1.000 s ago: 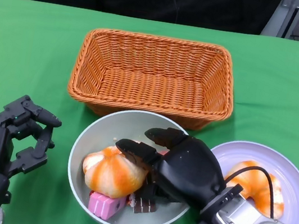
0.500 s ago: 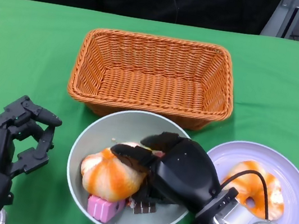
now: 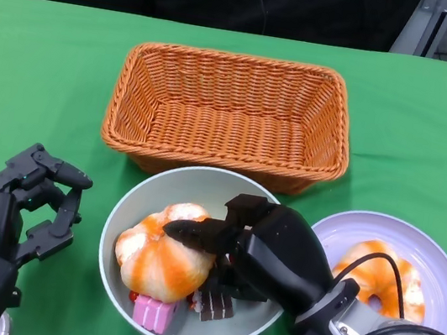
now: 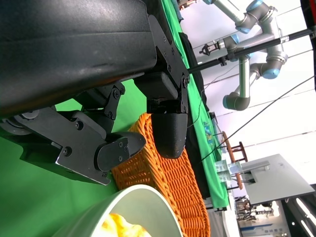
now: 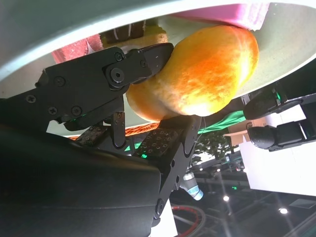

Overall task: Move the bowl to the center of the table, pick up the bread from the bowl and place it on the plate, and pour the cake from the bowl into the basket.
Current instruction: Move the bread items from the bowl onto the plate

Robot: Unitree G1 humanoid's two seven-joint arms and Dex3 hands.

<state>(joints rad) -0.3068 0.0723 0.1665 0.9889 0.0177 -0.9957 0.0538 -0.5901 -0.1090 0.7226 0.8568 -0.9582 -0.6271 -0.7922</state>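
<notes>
Orange bread (image 3: 161,251) gripped between the fingers of the right hand (image 3: 266,249) inside the pale bowl (image 3: 138,195) at lower centre, pink cake (image 3: 153,314) beneath it, left hand (image 3: 27,200) at lower left with fingers nearly closed and empty, basket (image 3: 229,116) above, plate (image 3: 438,265) at lower right

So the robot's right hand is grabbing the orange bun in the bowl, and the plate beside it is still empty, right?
Not quite. The plate is not empty: the head view shows another orange bun on it. The rest holds: the right hand has its fingers around the orange bun in the bowl.
</notes>
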